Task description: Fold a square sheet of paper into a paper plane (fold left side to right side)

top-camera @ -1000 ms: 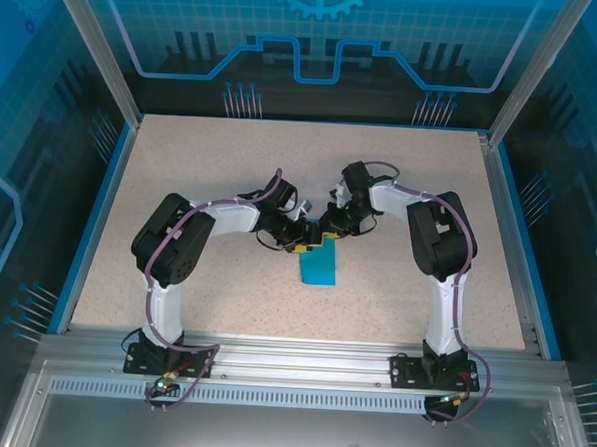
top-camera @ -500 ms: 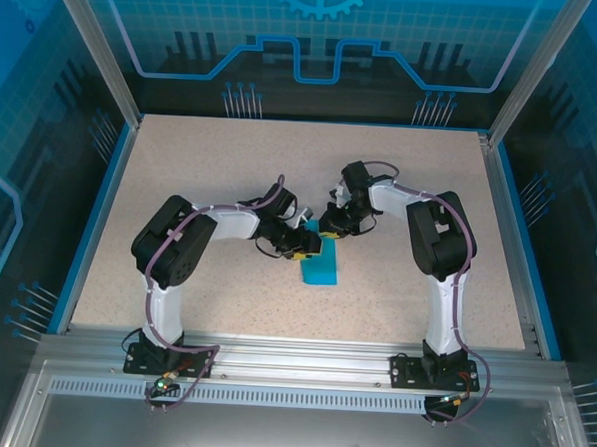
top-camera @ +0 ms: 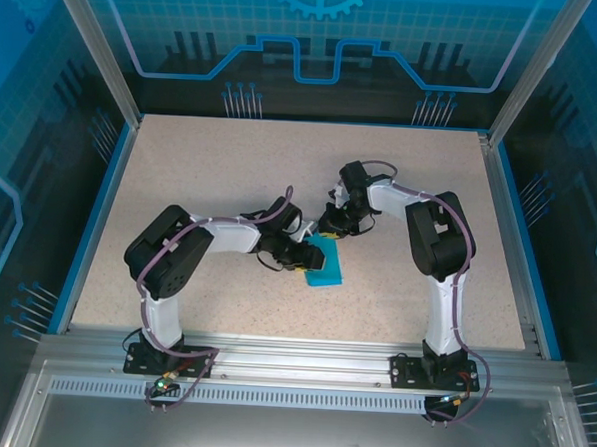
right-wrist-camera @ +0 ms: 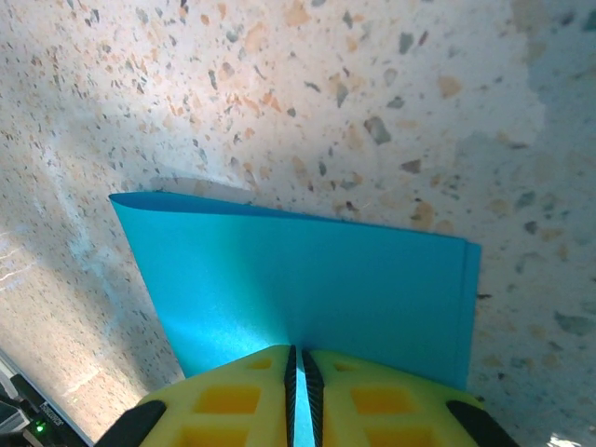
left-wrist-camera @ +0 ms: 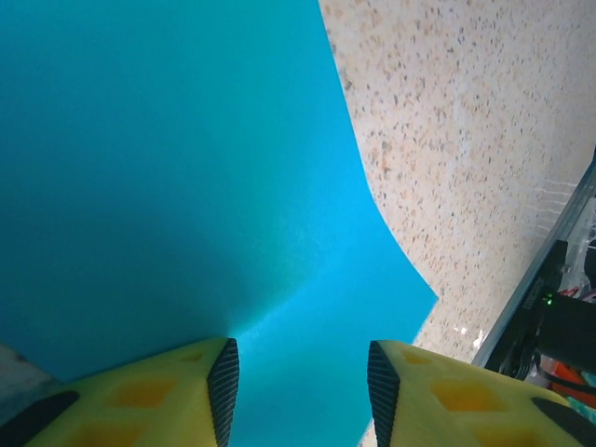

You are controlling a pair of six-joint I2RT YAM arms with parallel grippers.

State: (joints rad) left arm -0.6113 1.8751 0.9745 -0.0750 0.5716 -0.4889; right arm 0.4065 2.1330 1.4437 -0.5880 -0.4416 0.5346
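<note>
The square sheet of paper (top-camera: pixel 325 265), bright cyan, lies doubled over on the speckled tabletop in the middle of the top view. It is a folded rectangle, not a paper plane. My right gripper (top-camera: pixel 325 232) is at its far edge. In the right wrist view that gripper (right-wrist-camera: pixel 298 361) is shut on the sheet (right-wrist-camera: pixel 307 270), with a thin strip of cyan between its pads. My left gripper (top-camera: pixel 303 254) sits at the sheet's left side. Its yellow fingers (left-wrist-camera: pixel 216 382) stand apart over the curved cyan surface (left-wrist-camera: pixel 186 168), so this gripper (left-wrist-camera: pixel 300 384) is open.
Bare speckled tabletop (top-camera: pixel 201 168) surrounds the sheet on all sides. A blue rim (top-camera: pixel 96 218) and aluminium posts border the table, and a metal rail (top-camera: pixel 291 358) runs along the near edge by the arm bases. Both forearms meet over the centre.
My left gripper has moved toward the table's near edge, over the sheet. The paper now lies with its near end slightly further right, turned a little counterclockwise. The right gripper has kept its hold in place.
</note>
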